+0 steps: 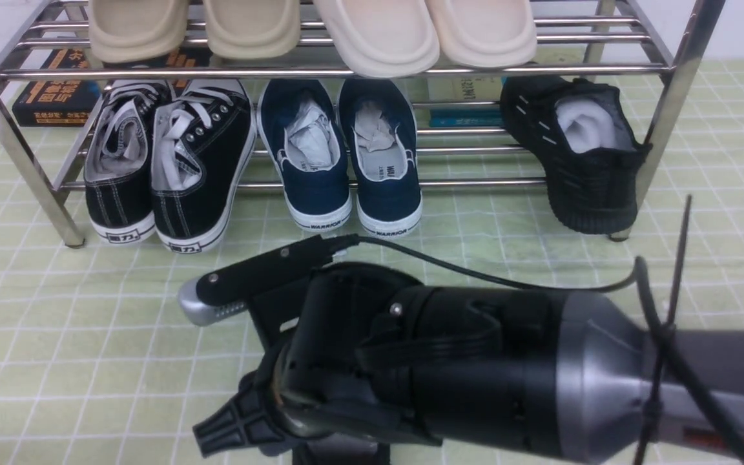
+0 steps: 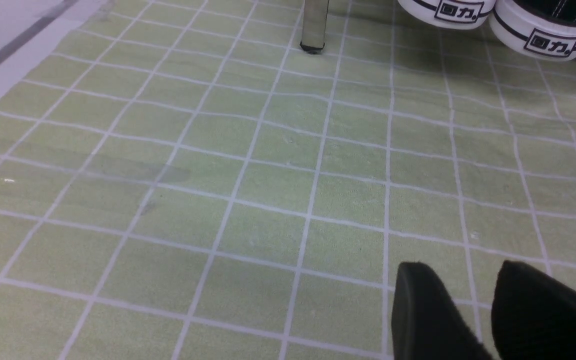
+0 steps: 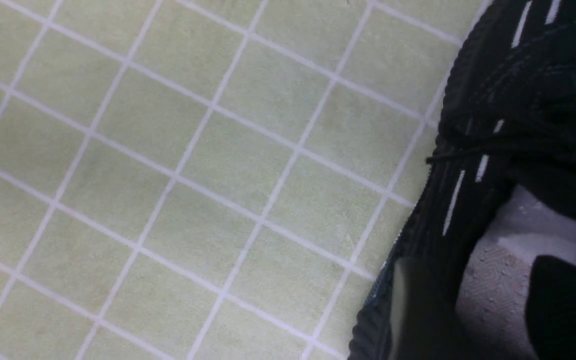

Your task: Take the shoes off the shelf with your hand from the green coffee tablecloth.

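One black mesh shoe (image 1: 578, 168) stands on the lower tier of the chrome shelf (image 1: 346, 71), at its right end, white paper inside. A second black shoe (image 3: 518, 100) lies on the green coffee tablecloth (image 3: 193, 175). My right gripper (image 3: 493, 300) is open over it, one finger at its side wall, the other above the grey insole. The big black hand (image 1: 411, 361) reaches in from the right in front of the shelf, silver wrist camera end pointing left. My left gripper (image 2: 473, 305) is open over bare cloth.
Black canvas white-soled sneakers (image 1: 165, 168) and navy slip-ons (image 1: 346, 155) share the lower tier. Beige slippers (image 1: 372, 32) lie on the upper tier. Books (image 1: 55, 97) sit behind the shelf. A shelf leg (image 2: 314, 25) stands ahead of the left gripper.
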Robot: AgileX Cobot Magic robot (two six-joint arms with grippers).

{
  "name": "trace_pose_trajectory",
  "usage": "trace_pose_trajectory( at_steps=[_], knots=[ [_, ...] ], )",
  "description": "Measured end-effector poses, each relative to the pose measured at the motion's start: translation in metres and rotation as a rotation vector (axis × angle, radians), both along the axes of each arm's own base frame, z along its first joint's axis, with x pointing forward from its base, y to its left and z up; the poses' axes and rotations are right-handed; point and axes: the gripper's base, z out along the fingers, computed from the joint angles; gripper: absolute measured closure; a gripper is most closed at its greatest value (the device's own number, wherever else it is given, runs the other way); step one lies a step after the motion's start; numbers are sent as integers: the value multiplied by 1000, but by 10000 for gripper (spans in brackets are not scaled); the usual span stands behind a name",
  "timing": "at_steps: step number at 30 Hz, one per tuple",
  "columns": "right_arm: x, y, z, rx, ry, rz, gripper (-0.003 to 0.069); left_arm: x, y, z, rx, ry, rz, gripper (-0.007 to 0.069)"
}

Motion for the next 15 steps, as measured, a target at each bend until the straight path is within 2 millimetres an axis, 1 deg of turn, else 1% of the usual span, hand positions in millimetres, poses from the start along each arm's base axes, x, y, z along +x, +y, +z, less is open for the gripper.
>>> trace_pose_trajectory(
  at_steps=[1, 2, 3, 4, 5, 8, 9, 10, 11, 12, 13, 15],
  knots=[
    [0, -2, 10, -4, -10, 9, 309, 0, 0, 0, 0, 0, 0, 383],
    [-1, -3, 12, -8, -14, 16, 308, 0, 0, 0, 0, 0, 0, 383],
    [-2, -9, 36, -19, -40, 45, 310, 0, 0, 0, 0, 0, 0, 383],
    [-2, -10, 39, -21, -44, 50, 310, 0, 0, 0, 0, 0, 0, 383],
    [-5, -19, 65, -37, -77, 90, 337, 0, 0, 0, 0, 0, 0, 383],
    [-11, -40, 106, -82, -128, 154, 419, 0, 0, 0, 0, 0, 0, 383],
    [-15, -52, 128, -93, -156, 179, 475, 0, 0, 0, 0, 0, 0, 383],
    [-17, -57, 137, -96, -177, 200, 517, 0, 0, 0, 0, 0, 0, 383],
    [-21, -67, 153, -82, -212, 223, 580, 0, 0, 0, 0, 0, 0, 383],
    [-24, -75, 165, -70, -238, 248, 629, 0, 0, 0, 0, 0, 0, 383],
    [-28, -85, 176, -58, -262, 267, 659, 0, 0, 0, 0, 0, 0, 383],
    [-36, -101, 194, -30, -295, 301, 672, 0, 0, 0, 0, 0, 0, 383]
  ],
)
